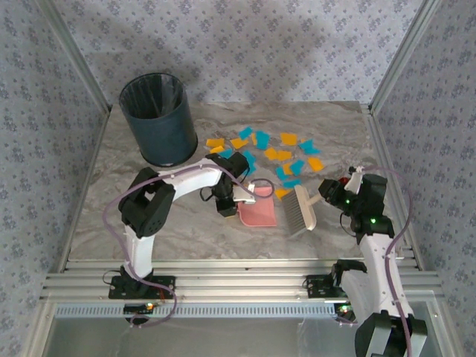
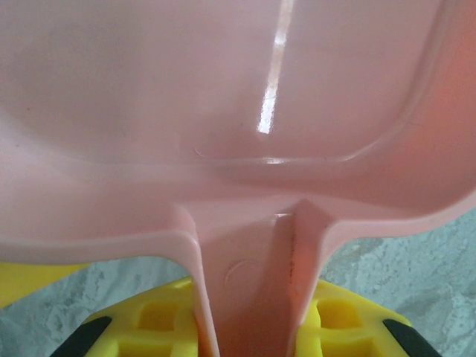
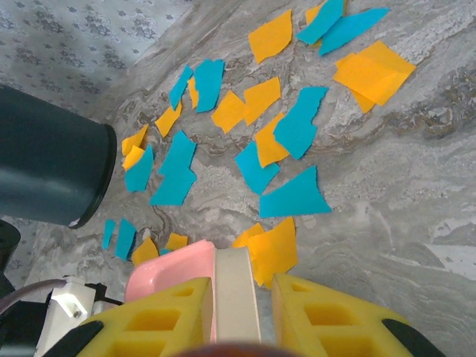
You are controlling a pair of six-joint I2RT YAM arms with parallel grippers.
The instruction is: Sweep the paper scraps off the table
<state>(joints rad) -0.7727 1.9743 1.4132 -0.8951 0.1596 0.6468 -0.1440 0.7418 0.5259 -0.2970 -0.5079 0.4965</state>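
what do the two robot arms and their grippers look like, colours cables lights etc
Both the left arm and right arm have white links with black joint housings, and a pale lilac cable loops alongside each. Small green lights glow near the right arm's wrist. The left gripper and right gripper have chunky yellow fingers with cut-out pockets and black tips.
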